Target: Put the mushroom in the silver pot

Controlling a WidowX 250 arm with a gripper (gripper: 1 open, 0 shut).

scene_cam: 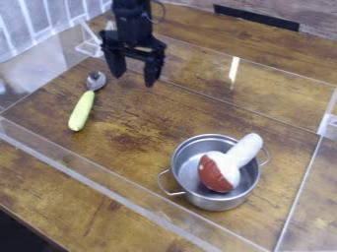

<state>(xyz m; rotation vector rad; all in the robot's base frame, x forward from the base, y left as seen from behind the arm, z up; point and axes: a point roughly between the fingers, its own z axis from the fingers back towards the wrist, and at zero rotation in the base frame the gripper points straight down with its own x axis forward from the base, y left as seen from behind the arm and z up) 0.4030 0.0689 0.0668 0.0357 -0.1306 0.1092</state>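
So the surface is a dark, worn wooden table [125, 123] with visible grain and a few scuffed patches. A clear acrylic barrier [99, 177] with low walls sits on it, fencing off the work area. Inside that, on the near right, the silver pot [215, 173] stands right on the wood. Over on the left lies a spoon [86, 100] with a yellow-green handle, its metal bowl pointing toward the far side, well apart from the pot.
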